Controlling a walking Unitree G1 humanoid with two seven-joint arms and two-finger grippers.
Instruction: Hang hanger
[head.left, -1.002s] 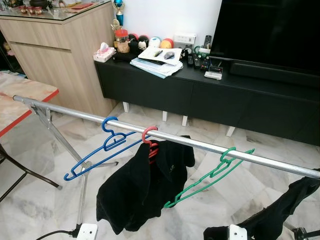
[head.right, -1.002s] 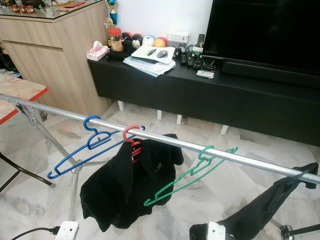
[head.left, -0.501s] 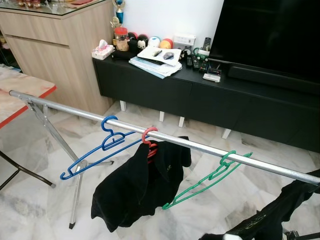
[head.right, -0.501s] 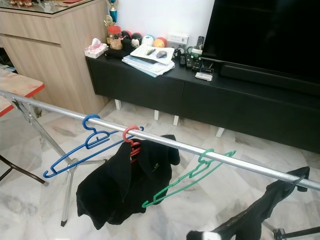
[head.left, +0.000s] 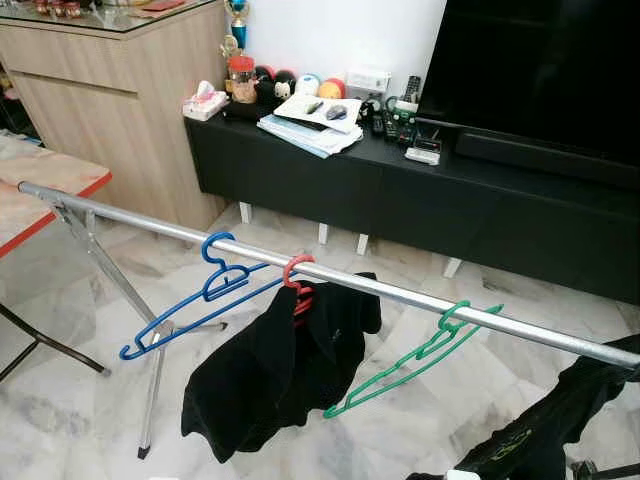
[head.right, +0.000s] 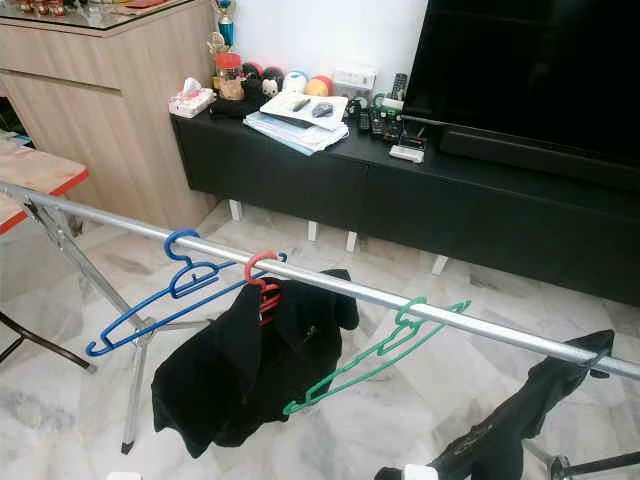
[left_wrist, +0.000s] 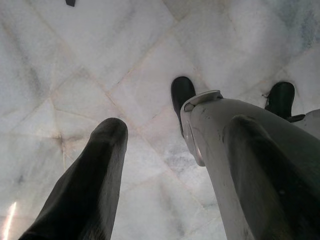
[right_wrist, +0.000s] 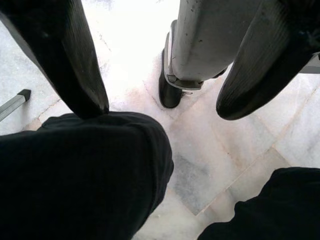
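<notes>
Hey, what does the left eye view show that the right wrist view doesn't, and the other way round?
Left eye view: a metal rail carrying a blue hanger, a red hanger under a black garment, and a green hanger, with a TV cabinet behind. Right wrist view: the right gripper, fingers apart, pointing at the floor beside the robot's leg. Both: black cloth and the marble floor.
</notes>
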